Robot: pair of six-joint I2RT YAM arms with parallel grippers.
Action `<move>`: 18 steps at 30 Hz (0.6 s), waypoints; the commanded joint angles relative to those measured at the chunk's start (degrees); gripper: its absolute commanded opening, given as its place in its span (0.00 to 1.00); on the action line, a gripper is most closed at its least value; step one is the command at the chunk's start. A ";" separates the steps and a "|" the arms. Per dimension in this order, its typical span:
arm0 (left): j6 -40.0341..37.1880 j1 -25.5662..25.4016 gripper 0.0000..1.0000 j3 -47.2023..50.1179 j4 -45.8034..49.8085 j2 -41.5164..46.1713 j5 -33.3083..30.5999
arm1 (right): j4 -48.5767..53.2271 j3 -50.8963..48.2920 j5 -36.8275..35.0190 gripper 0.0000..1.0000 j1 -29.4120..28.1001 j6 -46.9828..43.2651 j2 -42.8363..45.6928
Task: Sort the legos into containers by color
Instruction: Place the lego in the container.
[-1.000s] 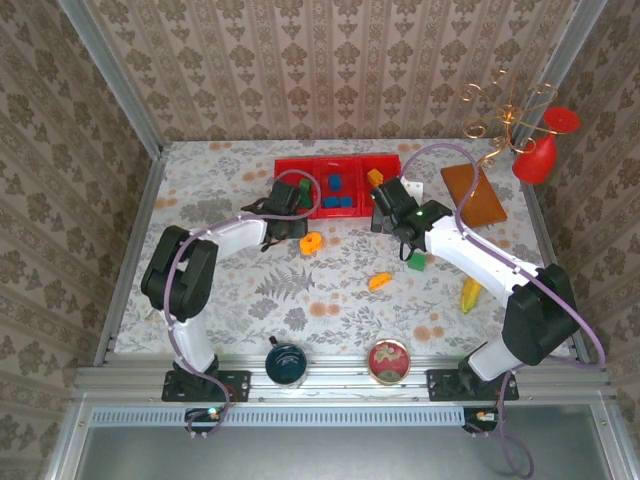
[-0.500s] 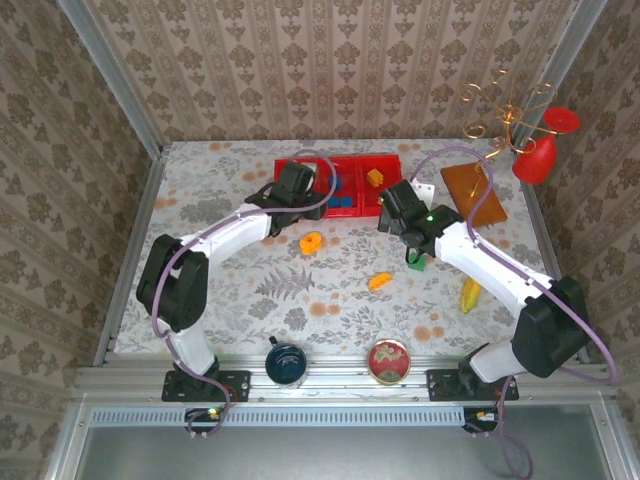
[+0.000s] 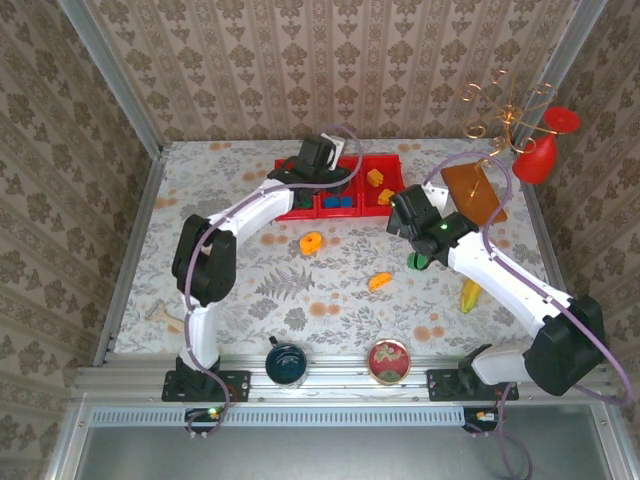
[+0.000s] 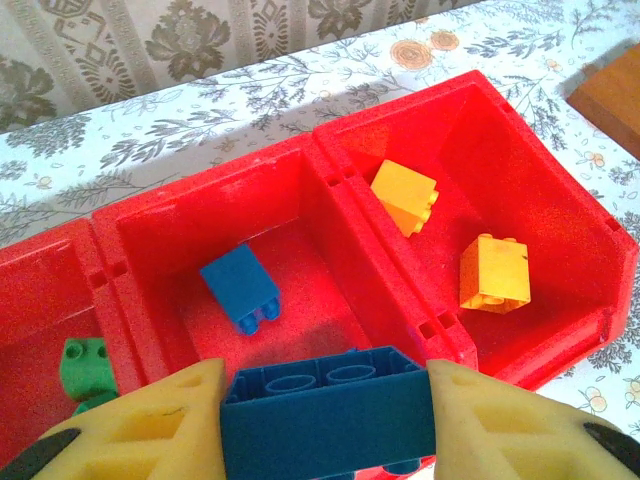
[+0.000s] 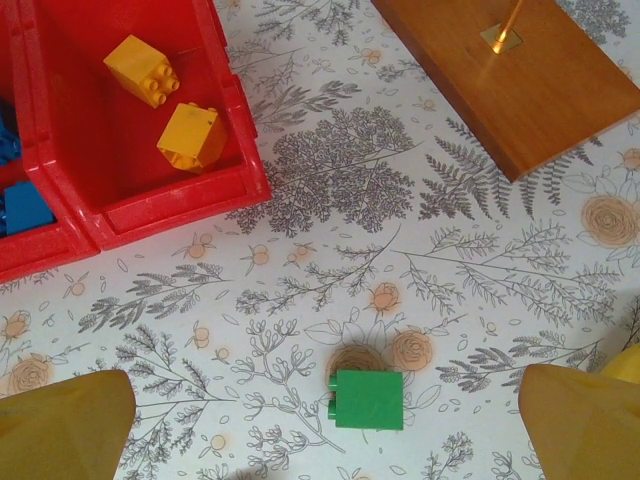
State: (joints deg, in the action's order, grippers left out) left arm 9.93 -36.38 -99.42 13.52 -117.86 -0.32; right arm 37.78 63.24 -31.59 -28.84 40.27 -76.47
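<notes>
Legos [image 3: 379, 281] lie loose on the flower-patterned table [image 3: 250, 300], an orange ring-shaped piece [image 3: 311, 241] among them; a green plastic brick [image 5: 368, 399] sits under the right gripper [image 5: 320, 430], its yellow fingers [image 5: 580, 420] wide apart; farther back, the left gripper [image 4: 328, 425] is clamped on a long blue brick [image 4: 330, 395] above the middle compartment of the bright red three-part plastic tray [image 4: 345, 215]; two orange-yellow bricks [image 4: 494, 273] rest in its right compartment.

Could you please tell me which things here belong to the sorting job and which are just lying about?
Job: red tray, blue brick in left fingers, green brick, orange ring, yellow bricks.
Lying about: blue cup, red tin, yellow banana-like object, wooden board.
</notes>
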 commanded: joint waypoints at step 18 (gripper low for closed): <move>-3.32 2.94 0.39 -10.16 5.54 -7.86 5.76 | 1.19 -1.80 -2.23 1.00 0.45 1.74 1.52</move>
State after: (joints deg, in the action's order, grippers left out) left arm 8.08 -34.02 -106.54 18.02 -124.90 4.03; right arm 37.95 61.84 -31.59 -28.84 40.75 -76.12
